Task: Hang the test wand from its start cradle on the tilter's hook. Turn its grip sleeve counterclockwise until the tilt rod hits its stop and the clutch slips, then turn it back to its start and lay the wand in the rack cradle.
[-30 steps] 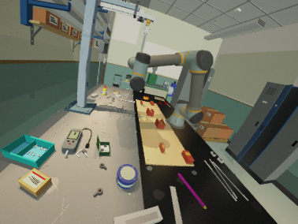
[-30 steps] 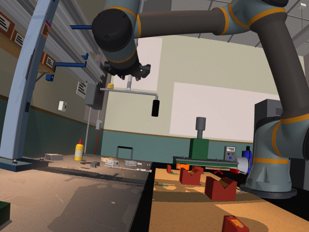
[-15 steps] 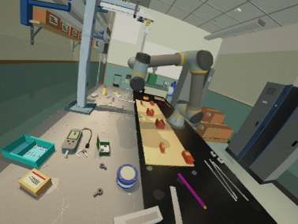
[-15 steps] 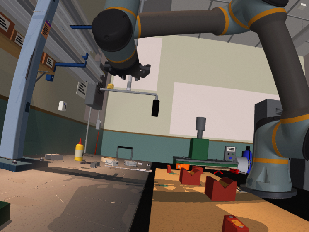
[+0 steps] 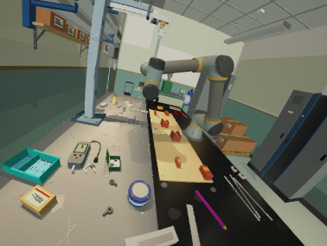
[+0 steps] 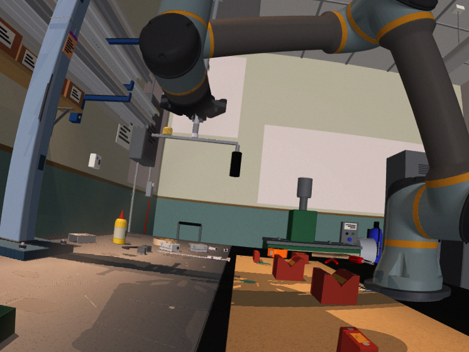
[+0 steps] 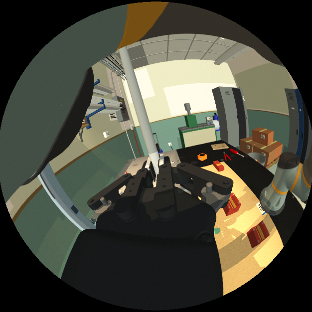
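Note:
The test wand (image 6: 197, 139) hangs high above the bench with its grey bar level, a black grip sleeve (image 6: 235, 164) dropping from its right end and a yellow tip (image 6: 167, 130) at its left. My gripper (image 6: 195, 117) reaches forward, level, toward the back wall, and its fingers are closed around the wand's long pale rod (image 7: 153, 163). The wrist camera shows a pale rod (image 7: 136, 104) rising from between the fingers toward the ceiling. In the side camera the gripper (image 5: 152, 98) sits over the far end of the tan mat.
Behind the work stand a green block with a grey cylinder (image 6: 302, 218) and a blue gantry column (image 6: 36, 125) at the left. Red V-shaped cradles (image 6: 335, 285) sit on the tan mat below. Loose tools and a yellow bottle (image 6: 120, 227) lie on the left bench.

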You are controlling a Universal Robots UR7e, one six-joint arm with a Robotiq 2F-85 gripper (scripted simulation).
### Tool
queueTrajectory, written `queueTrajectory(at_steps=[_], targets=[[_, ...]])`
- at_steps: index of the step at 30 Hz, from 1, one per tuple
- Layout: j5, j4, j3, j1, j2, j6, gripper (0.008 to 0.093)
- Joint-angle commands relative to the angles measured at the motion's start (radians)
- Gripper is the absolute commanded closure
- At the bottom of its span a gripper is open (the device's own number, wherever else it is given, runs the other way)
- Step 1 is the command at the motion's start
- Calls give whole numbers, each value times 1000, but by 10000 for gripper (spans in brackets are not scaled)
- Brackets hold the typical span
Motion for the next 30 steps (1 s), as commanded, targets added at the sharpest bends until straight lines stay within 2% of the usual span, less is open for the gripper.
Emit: queueTrajectory(at_steps=[1, 2, 30], targets=[[0, 0, 0, 0, -1, 0, 914], [0, 0, 0, 0, -1, 0, 934], [0, 8, -6, 0, -3, 0, 934]])
